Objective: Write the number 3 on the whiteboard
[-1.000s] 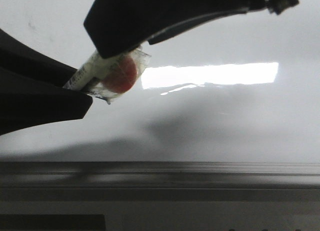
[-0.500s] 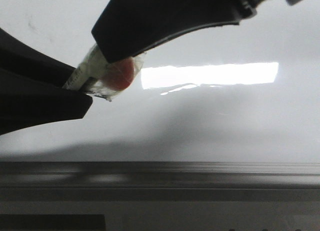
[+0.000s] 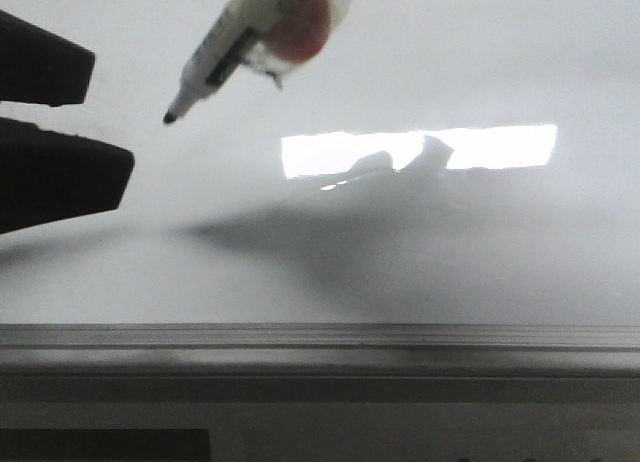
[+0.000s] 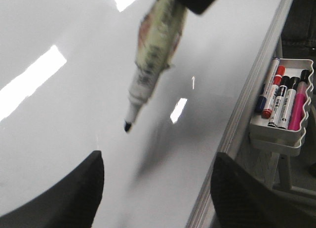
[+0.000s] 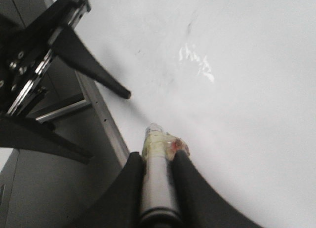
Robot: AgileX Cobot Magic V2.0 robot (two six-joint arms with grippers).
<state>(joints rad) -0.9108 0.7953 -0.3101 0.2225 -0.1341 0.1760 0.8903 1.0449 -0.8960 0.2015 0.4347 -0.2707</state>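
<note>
- Black rubbery fingers of the right gripper (image 5: 159, 181) are clamped on the barrel of a marker (image 3: 248, 34); the right wrist view shows the barrel seated between both pads, with tape and a reddish patch wrapped round it near the grip.
- The marker is uncapped, its dark tip (image 4: 128, 125) angled down toward the board and, by the front view, held clear of the surface; contact cannot be confirmed from any view.
- The left gripper (image 4: 157, 188) stands with its jaws apart and nothing between them, just beside the marker tip in the front view.
- The whiteboard (image 3: 480, 252) stands upright in front of both arms, glossy, with a bright rectangular reflection and a grey frame edge at the bottom.
- The number 3 is not visible on the board in any view; only faint smudges (image 5: 190, 25) show. Judgement: writing has not begun.
- A tray of spare markers (image 4: 283, 100) hangs off the frame edge, apart from the working area.
- Recommendation for the step in hand: bring the tip forward until it just touches, keep pressure light and even, keep the grip firm so the barrel does not twist, and keep the left arm clear of the stroke path.
- Risk: glare may hide thin strokes from inspection.
</note>
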